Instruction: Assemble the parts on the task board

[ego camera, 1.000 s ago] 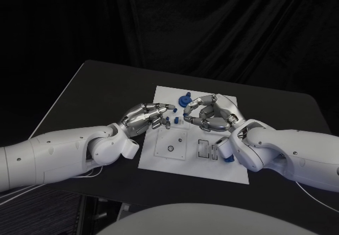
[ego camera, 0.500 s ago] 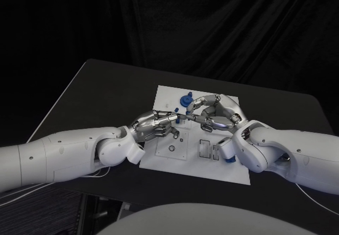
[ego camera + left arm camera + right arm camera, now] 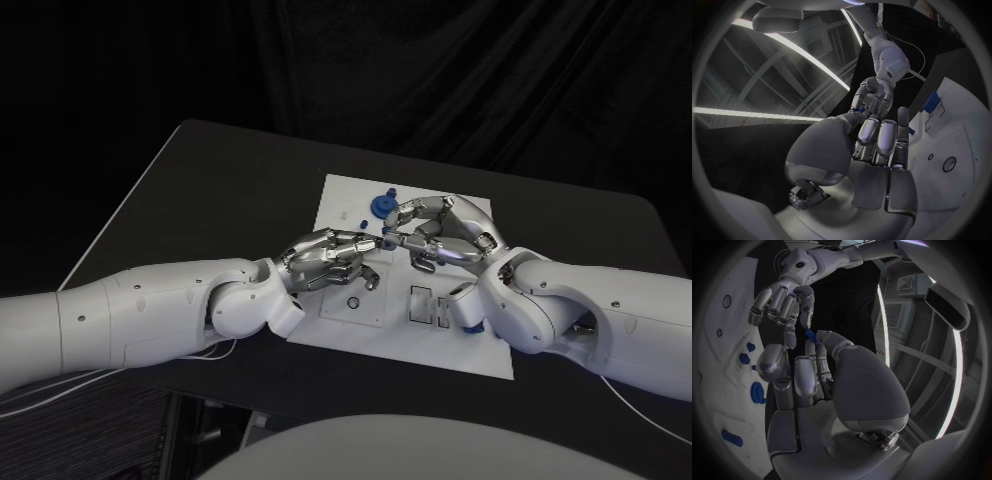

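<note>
Over the middle of the white task board (image 3: 387,326) my two hands meet. My right hand (image 3: 441,236) pinches a small blue part (image 3: 389,240) between thumb and fingertip; the right wrist view shows the part (image 3: 811,335) at those tips. My left hand (image 3: 340,259) reaches in from the other side with its fingers apart, their tips right beside the part. Whether they touch it is not plain. In the left wrist view my left hand (image 3: 879,142) points at my right hand (image 3: 872,95).
A round blue part (image 3: 381,204) stands at the board's far edge, and another blue part (image 3: 469,322) lies by its right edge under my right forearm. Several blue parts (image 3: 757,392) sit on the board (image 3: 717,370). Black table (image 3: 202,190) surrounds it.
My left hand has moved a little to the right, its fingertips close beside my right hand's. My right hand has kept the small blue part and barely shifted.
</note>
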